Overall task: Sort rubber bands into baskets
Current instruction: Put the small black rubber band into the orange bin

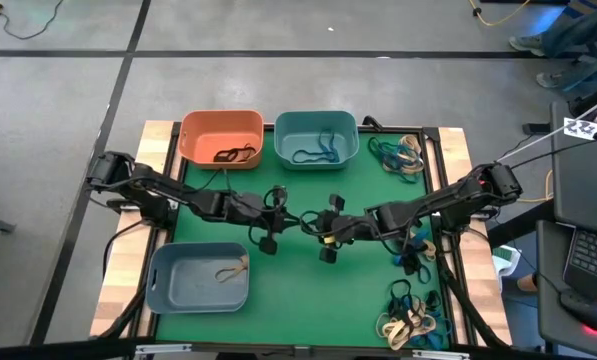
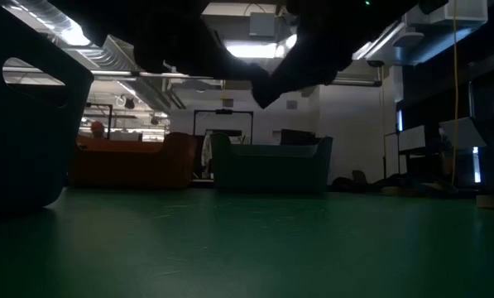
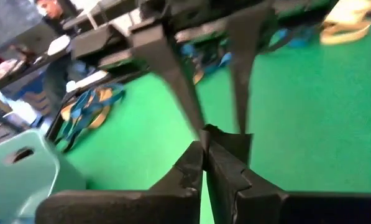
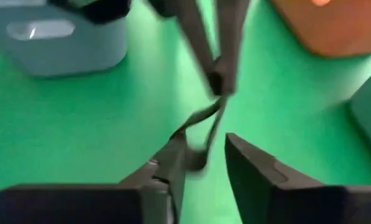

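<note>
Where the two arms meet mid-table, the left gripper (image 3: 204, 163) pinches a dark rubber band (image 4: 205, 127), blurred, stretching to the right gripper (image 4: 204, 163), whose fingers stand parted. At twelve o'clock sit the orange basket (image 1: 221, 136) and teal basket (image 1: 316, 139).

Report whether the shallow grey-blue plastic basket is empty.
Not empty: the grey-blue basket holds one tan rubber band, seen from above.

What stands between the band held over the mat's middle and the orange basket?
Nothing visible: bare mat lies before the orange basket. The left gripper pinches the band, which seems hooked on the right gripper too.
</note>
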Robot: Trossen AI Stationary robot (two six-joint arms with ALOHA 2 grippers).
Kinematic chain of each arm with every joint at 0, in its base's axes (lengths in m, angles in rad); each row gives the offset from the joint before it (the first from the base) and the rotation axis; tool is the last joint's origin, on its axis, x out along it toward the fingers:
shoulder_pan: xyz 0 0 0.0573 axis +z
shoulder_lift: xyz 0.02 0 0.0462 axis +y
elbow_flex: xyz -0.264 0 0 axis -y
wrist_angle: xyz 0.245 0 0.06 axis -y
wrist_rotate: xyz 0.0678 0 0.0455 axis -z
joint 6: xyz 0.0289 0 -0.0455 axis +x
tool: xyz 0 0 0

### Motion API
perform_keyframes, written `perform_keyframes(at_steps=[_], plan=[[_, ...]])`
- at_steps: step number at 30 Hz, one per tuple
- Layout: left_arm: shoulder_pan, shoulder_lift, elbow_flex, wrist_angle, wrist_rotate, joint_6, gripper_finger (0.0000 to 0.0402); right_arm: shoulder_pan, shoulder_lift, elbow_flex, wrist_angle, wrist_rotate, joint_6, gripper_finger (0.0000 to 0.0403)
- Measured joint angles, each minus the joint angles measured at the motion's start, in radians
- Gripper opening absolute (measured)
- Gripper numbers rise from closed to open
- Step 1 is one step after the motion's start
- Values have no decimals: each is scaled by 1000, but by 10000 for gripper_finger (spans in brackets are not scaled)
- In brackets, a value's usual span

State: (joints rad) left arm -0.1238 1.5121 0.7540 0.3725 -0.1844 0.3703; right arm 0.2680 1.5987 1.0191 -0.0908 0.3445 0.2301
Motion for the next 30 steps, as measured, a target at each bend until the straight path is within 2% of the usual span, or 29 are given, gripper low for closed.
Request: perform_keyframes(at_steps=[2,5,9,13,17,21,26,30], plan=[[0,-14,0,-28,-42,4,13,0,-6,8,-50,-24,27,130],[0,-44,0,-69,-93,21,15,0,-18,32,-145,-4,61,137],[3,-88,0,-155,-138,27,8,0,-18,51,-148,47,57,138],[18,-141,-1,-270,-233,15,9,0,-19,55,-155,47,55,138],[48,-202,-12,-317,-244,-26,18,0,-19,55,-177,47,54,138],[94,-278,-42,-347,-270,-63,13,0,-19,55,-182,47,54,138],[166,-400,-109,-365,-369,-112,5,0,-19,55,-179,48,54,138],[247,-501,-175,-361,-461,-154,16,0,-19,55,-175,57,54,138]])
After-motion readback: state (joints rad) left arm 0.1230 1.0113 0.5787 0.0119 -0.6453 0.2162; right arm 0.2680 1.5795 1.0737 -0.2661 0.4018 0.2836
